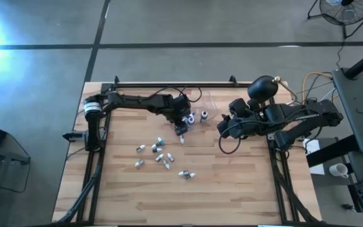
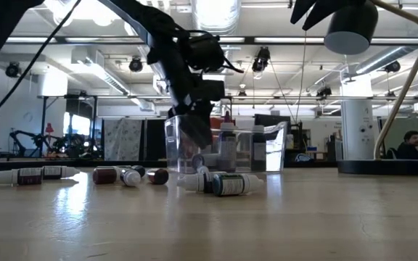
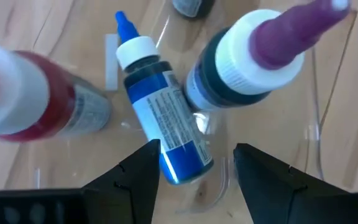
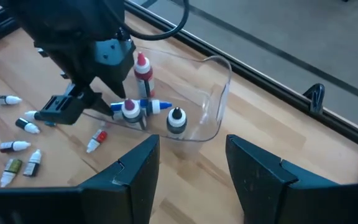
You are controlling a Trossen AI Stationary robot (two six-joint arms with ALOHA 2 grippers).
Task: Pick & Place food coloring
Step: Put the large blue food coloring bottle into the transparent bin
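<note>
A clear tub (image 4: 219, 93) stands at the table's far middle. In it are an upright red bottle (image 4: 143, 71), a purple-capped one (image 3: 253, 56), a dark-capped one (image 4: 176, 119) and a blue one (image 3: 166, 118), which lies on its side. My left gripper (image 3: 194, 152) is open at the tub's left end and points steeply down. The blue bottle's base shows in the wide gap between its fingertips. Several more food coloring bottles (image 1: 159, 154) lie loose on the wood nearer the front. My right gripper (image 4: 191, 149) hangs open, raised, to the right of the tub.
A black dome lamp (image 1: 263, 88) stands at the far right, its base (image 2: 387, 167) on the table. One red bottle (image 4: 95, 140) lies just outside the tub's near wall. A person (image 2: 412, 141) sits in the room behind. Bare wood (image 1: 188, 202) stretches toward the near edge.
</note>
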